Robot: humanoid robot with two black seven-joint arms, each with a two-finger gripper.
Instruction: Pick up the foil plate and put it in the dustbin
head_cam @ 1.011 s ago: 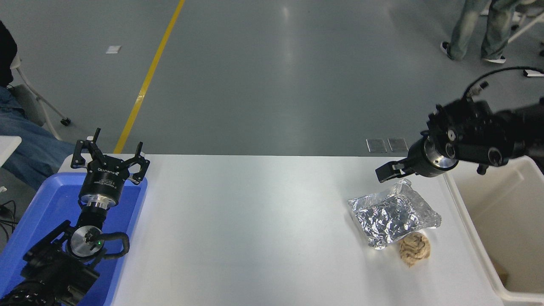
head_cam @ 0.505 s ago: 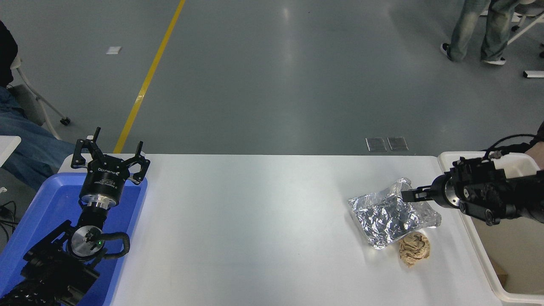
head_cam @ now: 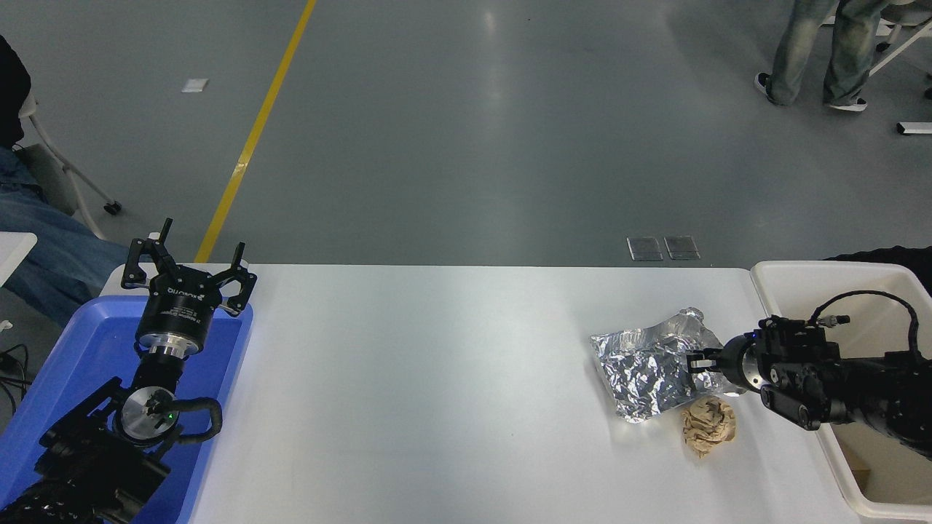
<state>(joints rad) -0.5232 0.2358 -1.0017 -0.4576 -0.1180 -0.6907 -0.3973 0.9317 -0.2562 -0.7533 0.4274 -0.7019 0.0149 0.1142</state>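
The foil plate (head_cam: 644, 367), shiny and wrinkled, lies on the white table (head_cam: 437, 378) at the right. My right gripper (head_cam: 697, 361) comes in low from the right, over the dustbin's rim, and its tip is at the plate's right edge, touching or overlapping it. The dustbin (head_cam: 790, 280), cream-white, stands at the table's right end, partly behind my right arm. My left gripper (head_cam: 188, 256) is open and parked over the blue tray at the lower left.
A small brown paper ball (head_cam: 708, 426) lies just in front of the foil plate. A blue flat tray (head_cam: 80, 342) sits at the left edge. A person's legs (head_cam: 823, 51) stand on the floor at the far right, and another person sits at the far left.
My right gripper has dropped from above the table's far right down to the foil plate's right edge. The plate has shifted slightly left and its right side is now covered.
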